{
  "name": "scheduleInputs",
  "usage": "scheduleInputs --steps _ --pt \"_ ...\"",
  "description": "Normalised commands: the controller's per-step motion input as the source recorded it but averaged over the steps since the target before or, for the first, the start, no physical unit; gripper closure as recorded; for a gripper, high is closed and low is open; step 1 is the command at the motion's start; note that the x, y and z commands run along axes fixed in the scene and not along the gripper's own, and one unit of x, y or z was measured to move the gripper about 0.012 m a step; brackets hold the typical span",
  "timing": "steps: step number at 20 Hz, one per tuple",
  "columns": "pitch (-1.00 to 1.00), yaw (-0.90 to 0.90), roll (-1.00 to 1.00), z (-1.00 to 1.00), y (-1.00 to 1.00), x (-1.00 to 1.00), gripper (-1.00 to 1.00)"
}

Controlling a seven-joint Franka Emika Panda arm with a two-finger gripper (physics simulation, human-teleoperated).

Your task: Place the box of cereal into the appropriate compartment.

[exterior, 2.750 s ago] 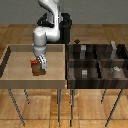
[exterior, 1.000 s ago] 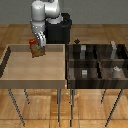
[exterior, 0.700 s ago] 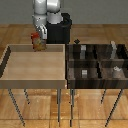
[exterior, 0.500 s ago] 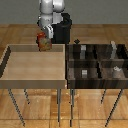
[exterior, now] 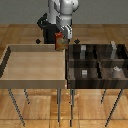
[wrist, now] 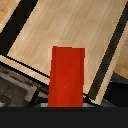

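One box of cereal (exterior: 60,42) hangs upright, clamped in my end effector (exterior: 61,36) above the light tray's (exterior: 10,70) far edge, with the dark compartment tray (exterior: 97,63) toward the exterior view's right.

One box of cereal (exterior: 60,42) (wrist: 66,75) and one robot arm (exterior: 65,15). Two trays — one pale open tray (exterior: 10,75) and one dark divided tray (exterior: 70,75) — with four compartments discernible. Small grey blocks (exterior: 84,73): roughly four, too blurred for certainty.
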Motion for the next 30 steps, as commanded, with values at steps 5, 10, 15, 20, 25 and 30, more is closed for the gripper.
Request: scheduleInputs --steps 5,10,15,20,25,30 --pt "0.0 0.0 0.0 0.0 1.0 0.0 1.0" --pt "0.0 0.0 0.0 0.0 1.0 0.0 1.0" --pt "0.0 0.0 0.0 0.0 1.0 0.0 1.0" --pt "0.0 0.0 0.0 0.0 1.0 0.0 1.0" --pt "0.0 0.0 0.0 0.0 1.0 0.0 1.0" --pt "0.0 0.0 0.0 0.0 1.0 0.0 1.0"
